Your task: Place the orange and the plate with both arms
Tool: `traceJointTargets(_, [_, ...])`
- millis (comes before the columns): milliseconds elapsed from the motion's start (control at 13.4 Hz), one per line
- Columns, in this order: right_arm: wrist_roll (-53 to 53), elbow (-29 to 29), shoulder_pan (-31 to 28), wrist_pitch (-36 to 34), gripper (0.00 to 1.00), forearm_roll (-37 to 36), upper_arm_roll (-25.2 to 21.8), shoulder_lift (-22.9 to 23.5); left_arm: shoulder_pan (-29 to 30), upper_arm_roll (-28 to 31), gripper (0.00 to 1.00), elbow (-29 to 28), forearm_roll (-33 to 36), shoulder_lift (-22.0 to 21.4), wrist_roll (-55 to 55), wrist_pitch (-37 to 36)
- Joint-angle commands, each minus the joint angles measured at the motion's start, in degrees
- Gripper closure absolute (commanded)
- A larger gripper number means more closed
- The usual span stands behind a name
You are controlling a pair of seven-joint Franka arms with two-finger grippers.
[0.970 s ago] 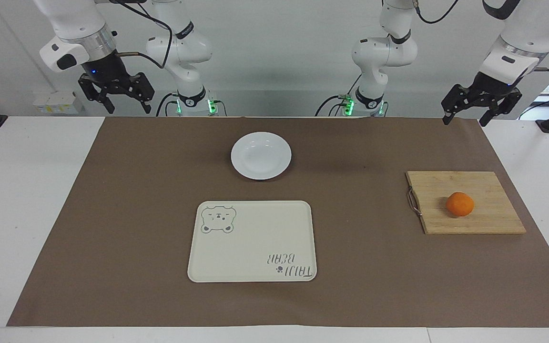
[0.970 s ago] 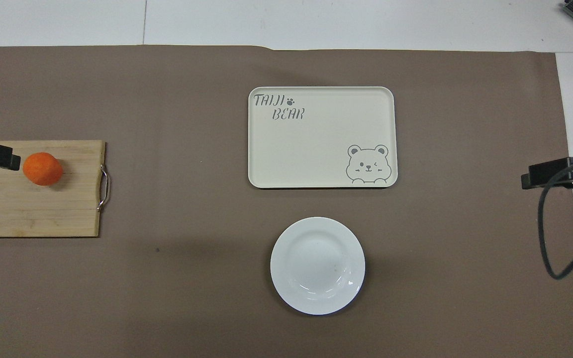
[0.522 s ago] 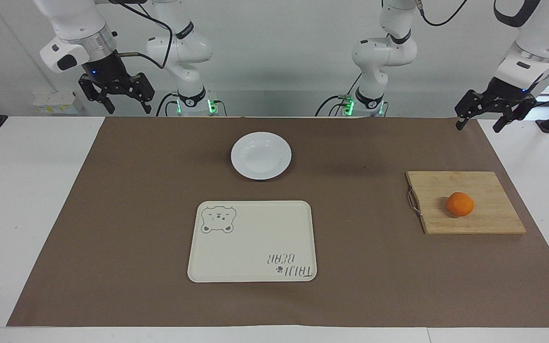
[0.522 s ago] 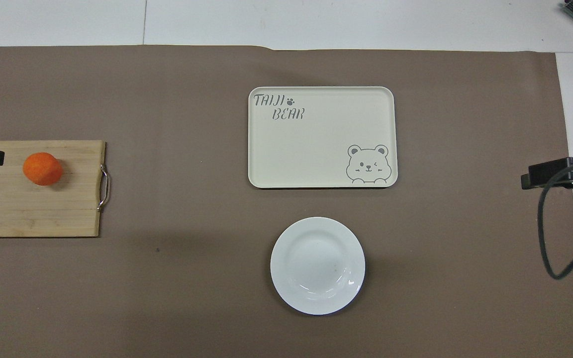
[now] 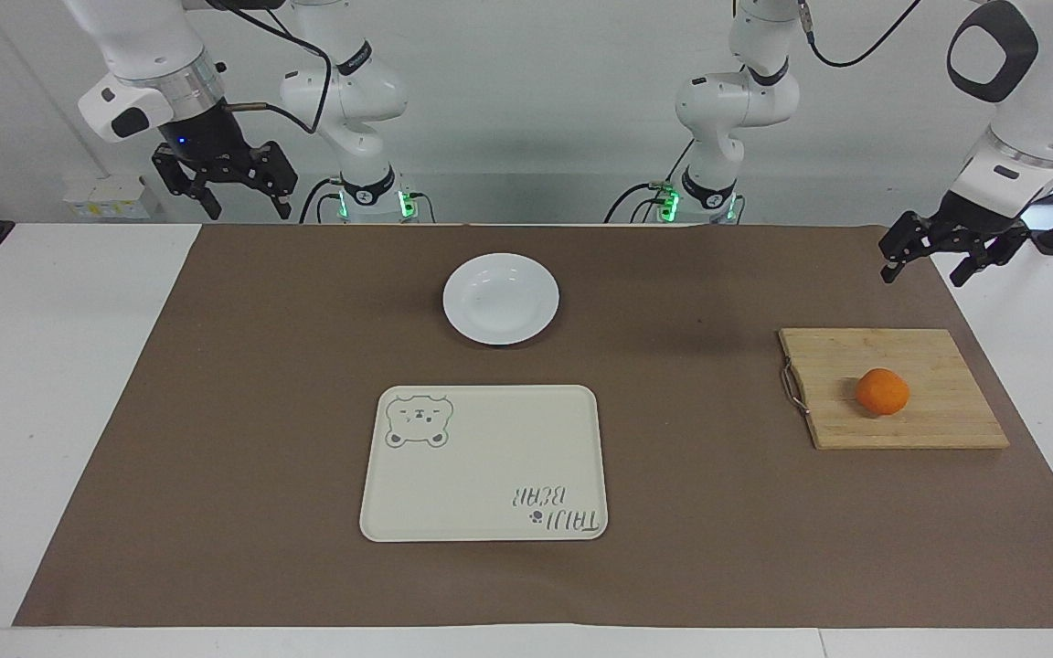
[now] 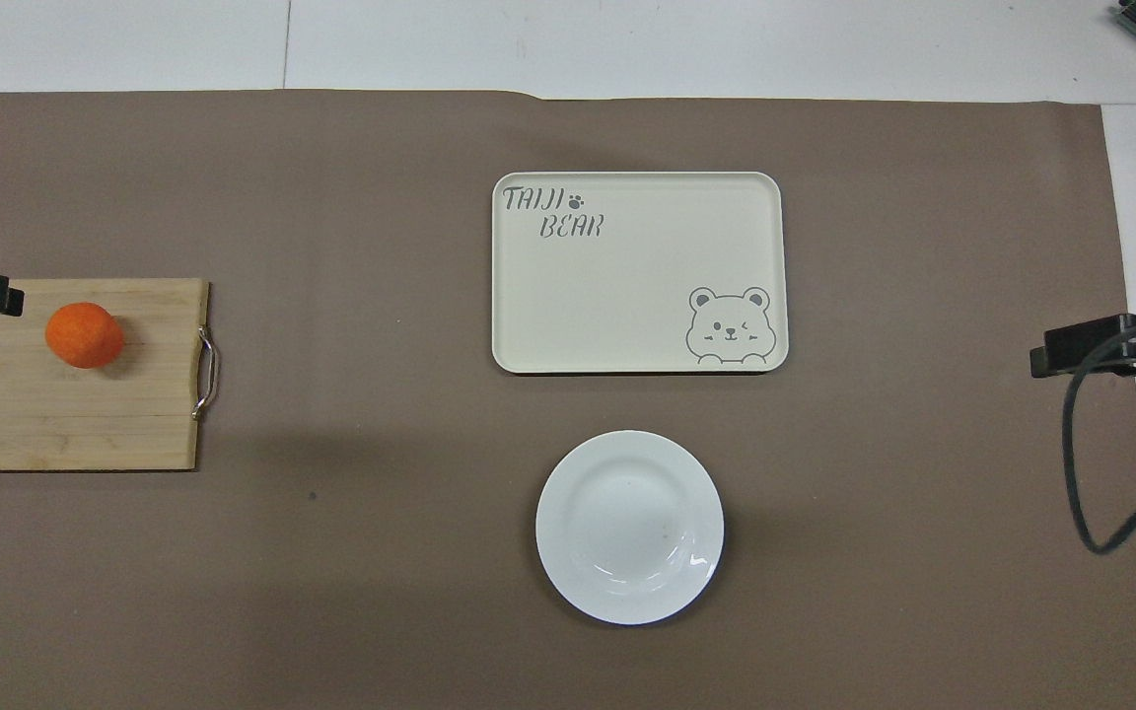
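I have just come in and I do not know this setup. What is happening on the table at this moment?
Nothing is held yet. The orange lies on a wooden cutting board at the left arm's end of the table. The white plate sits empty, nearer to the robots than the cream bear tray. The left claw hangs open in the air over the table's edge near the board. The right claw waits open, raised at its own end.
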Motion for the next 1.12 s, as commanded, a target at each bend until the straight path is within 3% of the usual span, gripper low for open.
traceJointTargets(0, [-1.3, -1.8, -0.5, 1.4, 0.00, 0.8, 0.2, -1.0, 0.0, 0.0, 0.00, -3.7, -0.5, -0.9, 1.0, 3.6])
traceJointTargets(671, [-1.5, -3.2, -0.2, 3.9, 0.00, 1.4, 0.2, -1.1, 0.5, 0.0, 0.00, -7.0, -0.5, -1.1, 1.2, 5.9])
traceJointTargets(895, [-1.4, -2.8, -0.2, 3.1, 0.00, 1.4, 0.2, -1.0, 0.9, 0.0, 0.00, -11.6, -0.5, -0.5, 1.5, 12.5])
traceJointTargets(1044, [-1.2, -2.6, 0.1, 3.6, 0.00, 1.4, 0.5, -0.8, 3.1, 0.0, 0.00, -12.4, -0.5, 3.0, 3.3, 18.5])
